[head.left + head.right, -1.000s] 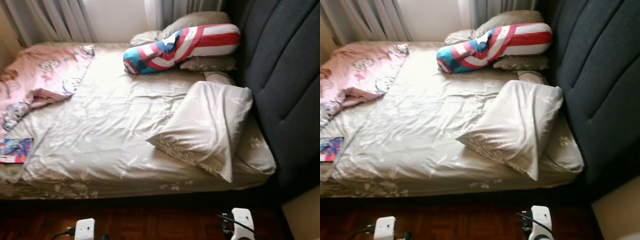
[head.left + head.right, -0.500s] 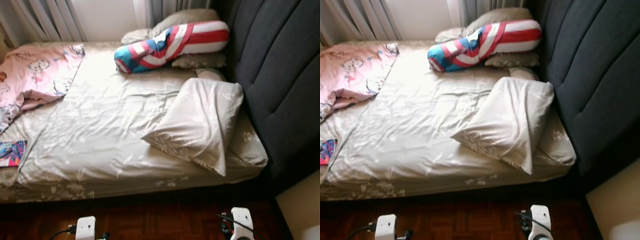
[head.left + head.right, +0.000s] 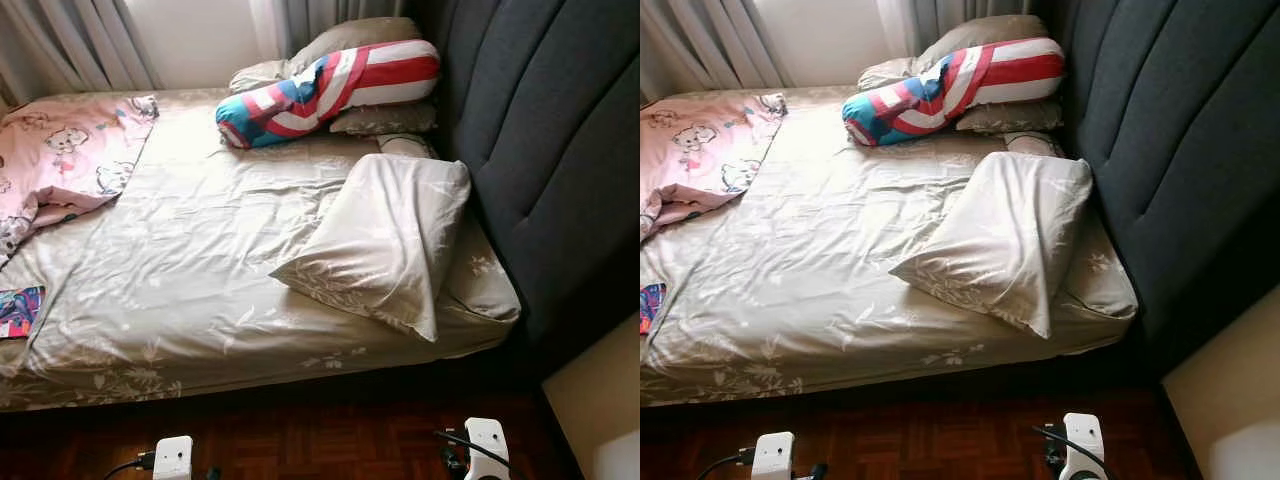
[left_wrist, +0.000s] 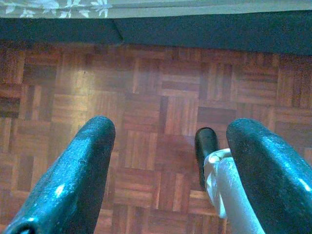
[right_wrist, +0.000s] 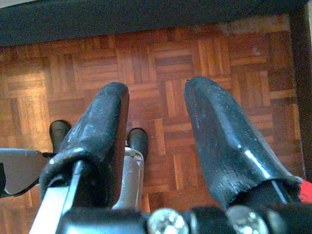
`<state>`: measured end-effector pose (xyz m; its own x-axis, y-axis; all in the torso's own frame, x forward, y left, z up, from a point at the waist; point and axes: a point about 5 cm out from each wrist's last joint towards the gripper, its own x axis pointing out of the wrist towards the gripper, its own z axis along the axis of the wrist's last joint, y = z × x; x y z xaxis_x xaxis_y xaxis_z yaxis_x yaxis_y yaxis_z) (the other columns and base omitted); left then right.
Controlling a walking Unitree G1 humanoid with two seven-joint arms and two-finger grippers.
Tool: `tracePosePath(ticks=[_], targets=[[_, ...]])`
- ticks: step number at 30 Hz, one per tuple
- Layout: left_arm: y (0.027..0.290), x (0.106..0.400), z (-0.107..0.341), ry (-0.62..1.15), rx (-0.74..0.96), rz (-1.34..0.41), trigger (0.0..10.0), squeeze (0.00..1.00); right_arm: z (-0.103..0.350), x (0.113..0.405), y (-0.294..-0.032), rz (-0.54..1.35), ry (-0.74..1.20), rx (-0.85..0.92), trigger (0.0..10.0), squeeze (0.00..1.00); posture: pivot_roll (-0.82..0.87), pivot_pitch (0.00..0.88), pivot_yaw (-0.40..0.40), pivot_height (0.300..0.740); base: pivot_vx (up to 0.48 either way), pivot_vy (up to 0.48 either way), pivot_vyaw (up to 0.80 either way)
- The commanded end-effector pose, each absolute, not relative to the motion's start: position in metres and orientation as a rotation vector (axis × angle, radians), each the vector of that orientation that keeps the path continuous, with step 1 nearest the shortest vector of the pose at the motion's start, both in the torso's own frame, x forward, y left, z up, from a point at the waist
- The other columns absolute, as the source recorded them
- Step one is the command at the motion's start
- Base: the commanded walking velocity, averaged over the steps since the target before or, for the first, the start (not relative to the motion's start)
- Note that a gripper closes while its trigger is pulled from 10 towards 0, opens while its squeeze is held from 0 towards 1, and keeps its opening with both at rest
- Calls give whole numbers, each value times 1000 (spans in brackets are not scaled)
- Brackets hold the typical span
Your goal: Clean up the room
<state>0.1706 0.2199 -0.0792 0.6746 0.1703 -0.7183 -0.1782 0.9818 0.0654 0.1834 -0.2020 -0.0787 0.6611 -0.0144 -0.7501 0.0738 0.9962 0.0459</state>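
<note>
A bed [image 3: 200, 270] with a crumpled beige sheet stands before me. A beige pillow [image 3: 385, 240] lies askew near the dark headboard [image 3: 550, 150]. A red, white and blue bolster [image 3: 320, 90] rests on beige pillows [image 3: 350, 35] at the far end. A pink cartoon-print blanket [image 3: 70, 150] is bunched at the far left, and a colourful book [image 3: 18, 310] lies at the bed's left edge. Both arms hang low over the parquet floor [image 3: 320, 440]. My left gripper [image 4: 170, 129] and my right gripper [image 5: 157, 90] are open, with nothing between the fingers.
Grey curtains [image 3: 80, 40] hang behind the bed. A pale beige wall shows at the lower right beside the headboard. A dark gap runs under the bed frame [image 4: 195, 34]. My feet show on the floor between the fingers.
The whole picture has shifted left and slightly up, so the camera has moved toward the headboard side. Nothing on the bed has moved. Both arms still hang low.
</note>
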Motion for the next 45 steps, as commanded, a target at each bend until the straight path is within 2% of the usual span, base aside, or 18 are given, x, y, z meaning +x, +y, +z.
tracePosePath(ticks=[1, 5, 9, 45], targets=[[221, 166, -81, 819, -3, 196, 10000, 0, -79, 183, -201, -53, 848, 83, 10000, 0, -43, 81, 12, 740, 240, 0, 0], [221, 166, -81, 817, -2, 197, 10000, 0, -79, 183, -201, -46, 850, 72, 10000, 0, -43, 82, 12, 740, 243, 0, 0], [220, 168, -80, 809, -3, 197, 10000, 0, -79, 184, -201, -33, 847, 55, 10000, 0, -42, 82, 12, 740, 251, 0, 725], [217, 173, -77, 771, -7, 187, 10000, 0, -78, 184, -201, -54, 836, 81, 10000, 0, -45, 86, 12, 740, 261, 0, 0]])
